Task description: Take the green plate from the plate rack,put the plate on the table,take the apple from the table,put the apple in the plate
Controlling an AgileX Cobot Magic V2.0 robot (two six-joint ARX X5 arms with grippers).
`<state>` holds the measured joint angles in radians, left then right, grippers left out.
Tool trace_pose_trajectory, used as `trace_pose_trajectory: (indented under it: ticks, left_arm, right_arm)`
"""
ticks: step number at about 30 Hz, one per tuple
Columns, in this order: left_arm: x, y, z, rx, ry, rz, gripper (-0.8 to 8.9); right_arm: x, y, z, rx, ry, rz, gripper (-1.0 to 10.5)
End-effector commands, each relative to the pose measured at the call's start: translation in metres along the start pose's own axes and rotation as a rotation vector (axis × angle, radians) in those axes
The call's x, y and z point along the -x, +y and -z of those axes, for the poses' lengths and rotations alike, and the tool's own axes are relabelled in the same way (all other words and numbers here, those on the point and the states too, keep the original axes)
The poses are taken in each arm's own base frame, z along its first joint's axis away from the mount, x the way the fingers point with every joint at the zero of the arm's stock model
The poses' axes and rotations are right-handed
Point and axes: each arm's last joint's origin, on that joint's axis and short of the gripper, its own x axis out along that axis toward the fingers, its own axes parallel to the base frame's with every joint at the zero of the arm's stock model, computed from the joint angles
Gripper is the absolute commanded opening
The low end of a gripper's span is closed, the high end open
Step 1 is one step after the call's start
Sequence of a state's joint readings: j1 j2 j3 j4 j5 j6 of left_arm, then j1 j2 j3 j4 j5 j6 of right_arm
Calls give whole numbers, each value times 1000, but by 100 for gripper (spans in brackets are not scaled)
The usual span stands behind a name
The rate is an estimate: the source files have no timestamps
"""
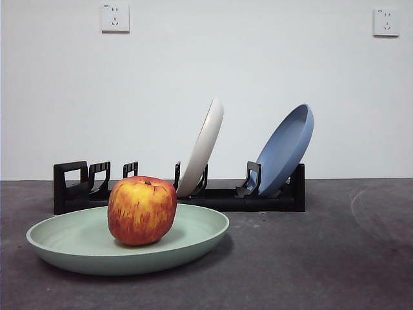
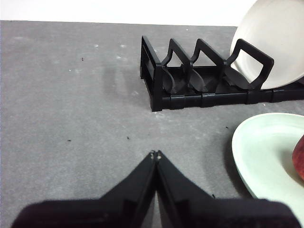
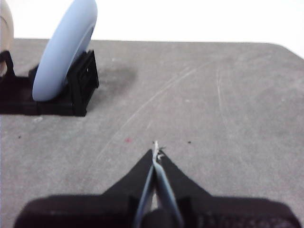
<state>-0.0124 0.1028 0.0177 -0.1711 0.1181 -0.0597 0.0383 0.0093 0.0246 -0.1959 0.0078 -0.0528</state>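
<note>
Pretty sure this one's basically wrapped up. The green plate [image 1: 77,248] is out of the rack [image 1: 71,190] and lying flat on the counter [image 1: 335,258], just in front of the rack's end with the squared loop. The apple [image 1: 142,210] is sitting in the plate, upright with the stem dimple on top, resting on the plate's floor and not rolling off toward the rim as far as I can see. So by my read all four steps are done: plate out, plate down, apple picked, apple in.

My arms are both clear of everything. My left gripper [image 2: 156,154] has its jaws pressed together with nothing between them, hanging over bare counter with the rack's loop end beyond it and the plate's rim off to one side. My right gripper [image 3: 155,146] is the same deal, jaws together and empty, over the open stretch of counter past the rack's other end. Neither shows up in the front view.

The cream plate [image 1: 203,148] and blue plate [image 1: 287,148] are both in their slots, leaning, untouched-looking. Slots at the loop end are vacant, which fits the green one having come from there.

Nothing left that I can spot, apart from maybe parking the arms.
</note>
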Motion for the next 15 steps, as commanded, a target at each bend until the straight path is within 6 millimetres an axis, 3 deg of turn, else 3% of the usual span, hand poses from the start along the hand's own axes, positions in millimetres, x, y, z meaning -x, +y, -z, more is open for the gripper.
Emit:
trace_pose_trajectory:
  ticks: [1,15]
  left_arm:
    - [-1,0,2,-11,3,-2,-4]
    - [-3,1,4,-7,34,-3,-4]
  right_arm:
    - [-1,0,3,4,3,5,0]
    - [-1,0,2,4,0,4,0]
